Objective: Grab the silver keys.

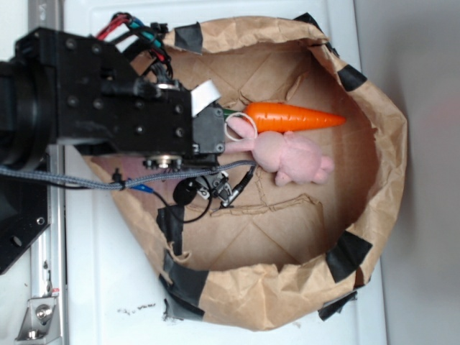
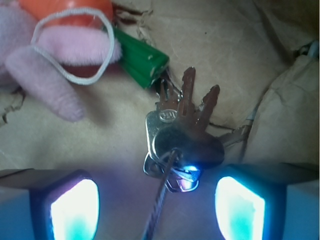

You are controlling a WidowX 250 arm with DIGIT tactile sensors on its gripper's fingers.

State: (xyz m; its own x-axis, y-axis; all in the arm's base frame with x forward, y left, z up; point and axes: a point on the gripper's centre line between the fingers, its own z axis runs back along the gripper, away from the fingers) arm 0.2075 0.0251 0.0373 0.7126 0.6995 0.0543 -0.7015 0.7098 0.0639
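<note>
Keys between your spread fingers, toys crowding one side.

Your gripper (image 2: 157, 207) is parted, clamped on nothing, with the silver keys (image 2: 180, 132) fanned on the brown paper between the two lit fingertips (image 2: 75, 210). Past the keys, the carrot's green top (image 2: 140, 57) nearly touches their tips; the pink bunny (image 2: 55, 65) and white ring (image 2: 75, 45) lie beyond it. The paper bowl's taped rim (image 1: 374, 165) walls you in; open floor remains on the keys' other side.

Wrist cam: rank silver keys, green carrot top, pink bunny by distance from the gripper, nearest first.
From the gripper, jaws apart:
1. silver keys – directly ahead, centred between the fingers, lower end of the bunch reaching between the pads.
2. green carrot top – just beyond the keys, slightly left.
3. pink bunny – upper left, off to the side; roughly as far as the carrot top, so 2 and 3 are close to call.
</note>
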